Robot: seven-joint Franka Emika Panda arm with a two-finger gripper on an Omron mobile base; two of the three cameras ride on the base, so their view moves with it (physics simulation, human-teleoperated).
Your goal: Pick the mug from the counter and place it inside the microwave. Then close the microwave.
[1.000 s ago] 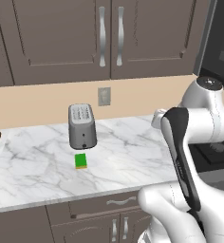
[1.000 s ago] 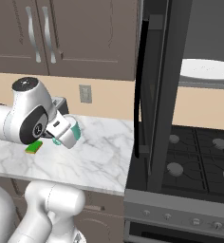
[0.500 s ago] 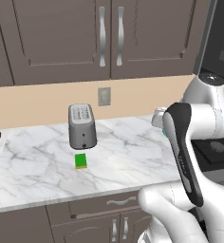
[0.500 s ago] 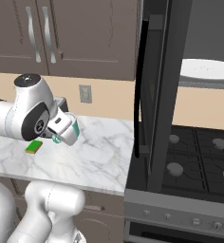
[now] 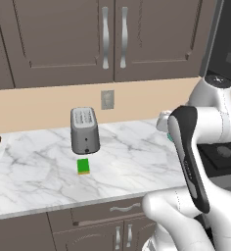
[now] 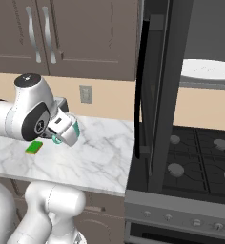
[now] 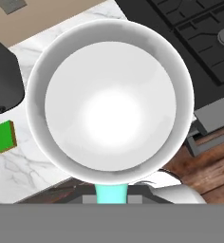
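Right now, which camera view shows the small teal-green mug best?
The hand view: the small teal-green mug shows its whole white inside and rim, close up. The right base view catches a teal sliver beside the gripper; in the left base view the arm mostly hides it.

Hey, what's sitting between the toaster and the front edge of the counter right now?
The green sponge lies there, just in front of the toaster, with bare marble counter beyond it to the edge. The left base view shows this best.

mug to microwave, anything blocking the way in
Partly. The small teal-green mug, held up in the pincer, has the large dark grey microwave's open door edge-on between it and the white turntable plate.
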